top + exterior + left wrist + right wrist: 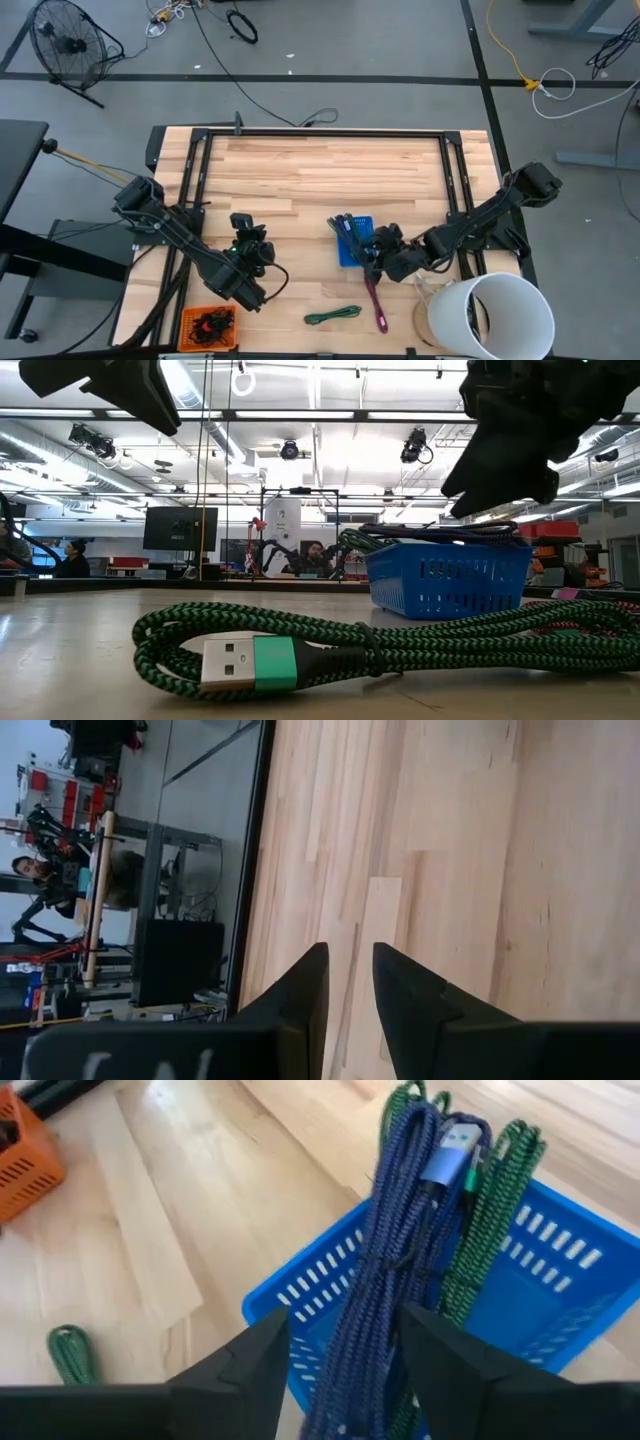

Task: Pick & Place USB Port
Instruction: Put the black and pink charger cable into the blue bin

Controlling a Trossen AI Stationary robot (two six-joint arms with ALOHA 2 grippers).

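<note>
Soft, light, bendy blue cable [385,1270], draped over blue basket [560,1295]. Best grabbed mid-bundle. Right hand [340,1350] apart around it.

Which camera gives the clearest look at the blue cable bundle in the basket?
The right wrist view: the blue cable bundle fills it, draped over the blue basket. The high view shows it small, the low view only its top, the left wrist view nothing.
</note>
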